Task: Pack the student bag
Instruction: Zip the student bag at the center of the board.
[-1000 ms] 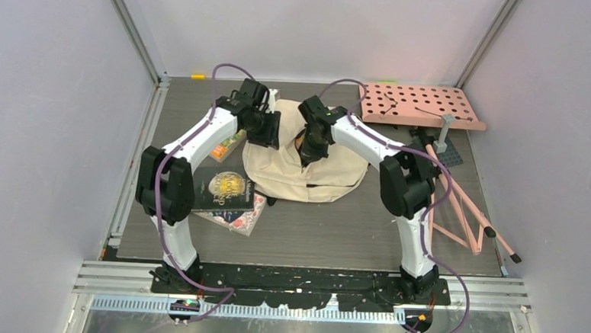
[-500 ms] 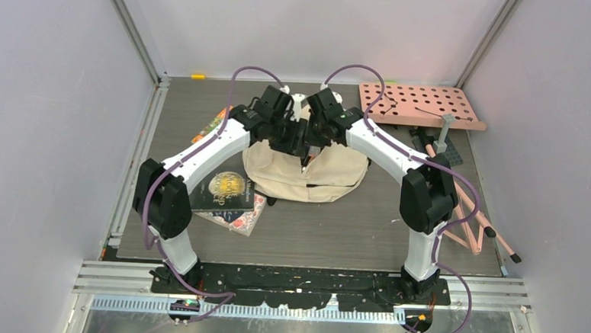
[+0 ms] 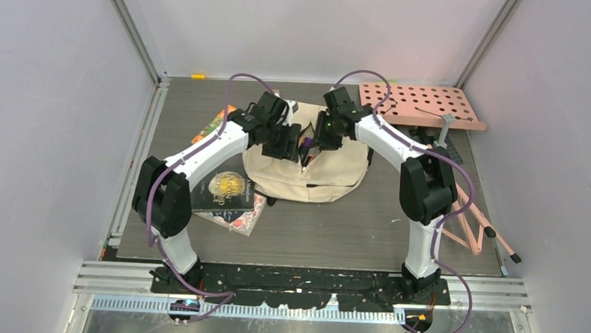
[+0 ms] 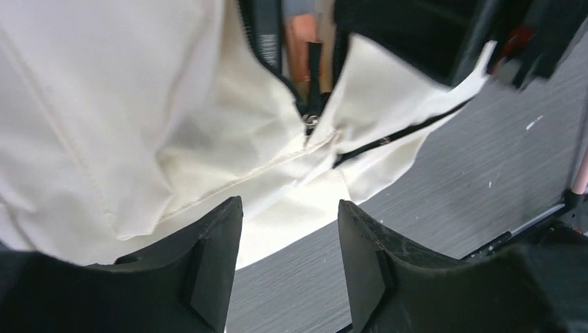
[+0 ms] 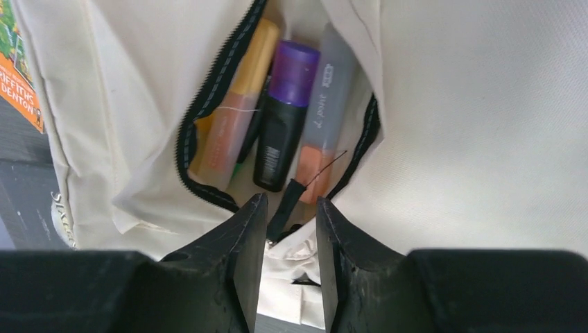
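Note:
The cream student bag (image 3: 330, 176) lies mid-table with its front pocket unzipped. Inside the pocket I see an orange highlighter (image 5: 234, 118), a purple-capped black marker (image 5: 283, 128) and a grey-and-orange highlighter (image 5: 320, 118). My right gripper (image 5: 291, 200) is open just above the pocket's lower end, with the black zipper pull (image 5: 286, 205) hanging loose between its fingertips. My left gripper (image 4: 290, 205) is open and empty over the bag's edge (image 4: 139, 104), beside the zipper. From above, the left gripper (image 3: 292, 147) and right gripper (image 3: 310, 147) sit close together over the pocket.
A dark book (image 3: 226, 191) lies on another book (image 3: 240, 218) left of the bag. An orange book (image 3: 209, 130) shows under the left arm and also as a book corner (image 5: 17, 69). A pink perforated board (image 3: 422, 104) lies back right, with pink rods (image 3: 465, 213) along the right side.
The right gripper has opened from shut, letting go of the zipper pull, and drawn back a little. The left gripper has widened. Both arms stayed close together over the pocket.

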You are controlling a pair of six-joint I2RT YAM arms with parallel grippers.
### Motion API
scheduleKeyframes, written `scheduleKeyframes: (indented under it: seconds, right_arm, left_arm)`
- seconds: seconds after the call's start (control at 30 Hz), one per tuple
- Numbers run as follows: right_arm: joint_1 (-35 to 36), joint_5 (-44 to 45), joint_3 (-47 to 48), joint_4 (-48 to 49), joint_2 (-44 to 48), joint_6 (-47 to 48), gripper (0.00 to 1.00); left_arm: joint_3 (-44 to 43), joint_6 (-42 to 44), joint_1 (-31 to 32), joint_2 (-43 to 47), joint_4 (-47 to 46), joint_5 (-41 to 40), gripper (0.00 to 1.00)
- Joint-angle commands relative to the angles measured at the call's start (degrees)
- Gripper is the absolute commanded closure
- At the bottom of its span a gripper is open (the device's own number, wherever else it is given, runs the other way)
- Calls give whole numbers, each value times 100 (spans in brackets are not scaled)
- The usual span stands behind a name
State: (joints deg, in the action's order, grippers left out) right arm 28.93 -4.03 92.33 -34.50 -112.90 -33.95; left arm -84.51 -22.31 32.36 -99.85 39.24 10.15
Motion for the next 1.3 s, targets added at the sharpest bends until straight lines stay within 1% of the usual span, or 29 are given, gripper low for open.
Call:
scheduleKeyframes:
  seconds: [0.0,0.03,0.13,0.3,0.43,0.6,0.83,1.0,1.17,1.27]
  right_arm:
    - [-336,-1039,426,-41,-320,523,61]
    - [-384,-1256,461,-57,-368,704,60]
    - [-424,-1530,643,-186,-594,1146,58]
    - [-494,-1835,924,-224,-859,1642,56]
    - [-511,-1872,1384,-491,-931,1862,55]
    - [-502,-2232,1446,-439,-945,2039,51]
    - [-500,-2567,1673,-601,-1463,2279,50]
    - [-494,-2909,1580,-698,-1585,2445,50]
    - [-468,-3141,1428,-935,-1560,2559,56]
    - [-424,-3174,1224,-965,-1441,2569,56]
  left_arm:
    - [231,12,-264,474,-156,122,45]
    - [344,22,-265,554,-220,143,45]
    - [546,52,-265,720,-345,37,45]
    - [432,93,-265,704,-134,-13,45]
    - [469,110,-265,728,-89,-46,45]
    - [558,147,-265,810,-96,-121,45]
    - [602,139,-265,851,-112,-148,45]
    - [618,139,-265,871,-110,-317,46]
    - [618,106,-265,840,-67,-340,47]
    - [639,104,-265,851,-76,-417,47]
